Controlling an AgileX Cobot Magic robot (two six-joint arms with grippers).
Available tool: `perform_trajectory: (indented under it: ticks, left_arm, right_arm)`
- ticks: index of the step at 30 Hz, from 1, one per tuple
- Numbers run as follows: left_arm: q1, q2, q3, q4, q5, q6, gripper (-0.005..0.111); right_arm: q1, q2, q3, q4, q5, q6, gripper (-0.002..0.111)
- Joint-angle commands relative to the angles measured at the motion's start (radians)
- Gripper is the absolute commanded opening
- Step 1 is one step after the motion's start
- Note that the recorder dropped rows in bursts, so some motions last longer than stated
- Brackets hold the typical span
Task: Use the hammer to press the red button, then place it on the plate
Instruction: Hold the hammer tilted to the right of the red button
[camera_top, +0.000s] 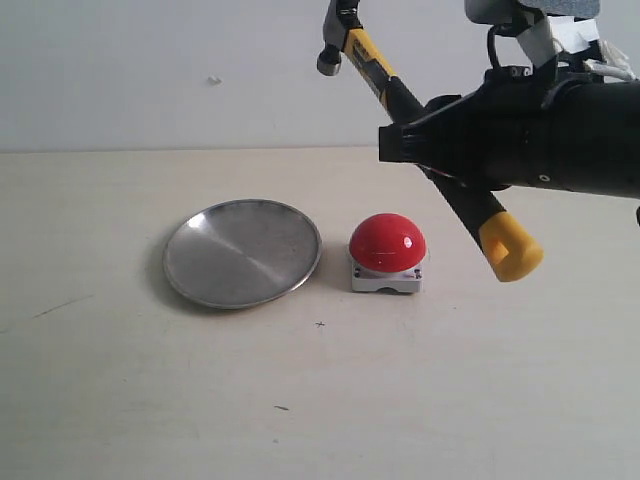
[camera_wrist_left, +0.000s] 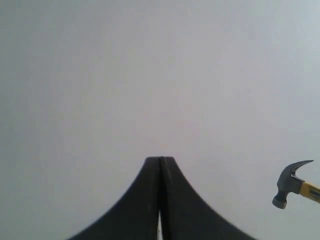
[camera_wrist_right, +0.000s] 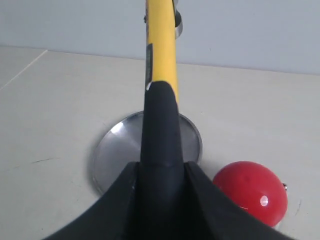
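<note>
My right gripper (camera_top: 415, 140) is shut on the black handle of the hammer (camera_top: 400, 98), held high above the table. The hammer slants, its dark head at the upper left and its yellow end at the lower right. The red button (camera_top: 387, 243) sits on its grey base below the hammer, untouched. The silver plate (camera_top: 242, 252) lies left of the button, with nothing on it. In the right wrist view the hammer (camera_wrist_right: 161, 100) runs out from the gripper (camera_wrist_right: 161, 170) over the plate (camera_wrist_right: 112, 150), the button (camera_wrist_right: 251, 191) beside it. My left gripper (camera_wrist_left: 160, 161) is shut on nothing, facing a blank wall; the hammer (camera_wrist_left: 292, 182) head shows at the frame's edge.
The beige table (camera_top: 120, 400) stretches around plate and button, meeting a pale wall (camera_top: 150, 70) behind. The right arm's black body (camera_top: 540, 130) hangs over the table's right side.
</note>
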Motion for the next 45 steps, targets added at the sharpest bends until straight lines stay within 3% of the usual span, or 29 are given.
perform_trajectory:
  ticks: [1, 9, 17, 21, 35, 45]
  left_arm:
    - [-0.008, -0.067, 0.054, 0.103, 0.025, -0.021, 0.0]
    - [-0.008, -0.067, 0.145, 0.165, 0.315, -0.108, 0.0]
    - [-0.006, -0.067, 0.145, 0.159, 0.572, -0.15, 0.0]
    - [-0.006, -0.067, 0.145, 0.066, 0.538, -0.15, 0.0]
    - [-0.006, -0.067, 0.145, 0.068, 0.538, -0.15, 0.0]
    - [-0.006, -0.067, 0.145, 0.068, 0.54, -0.148, 0.0]
  right_arm:
    - [-0.002, -0.06, 0.013, -0.017, 0.026, -0.01, 0.0]
    - [-0.002, -0.114, 0.073, -0.031, 0.039, -0.01, 0.0]
    - [-0.002, -0.112, 0.148, -0.07, -0.05, -0.01, 0.0]
    - [-0.002, -0.112, 0.204, -0.07, -0.095, -0.01, 0.0]
    - [-0.002, -0.073, 0.321, -0.068, -0.136, -0.013, 0.0]
    - [-0.002, -0.161, 0.178, -0.068, -0.161, -0.013, 0.0]
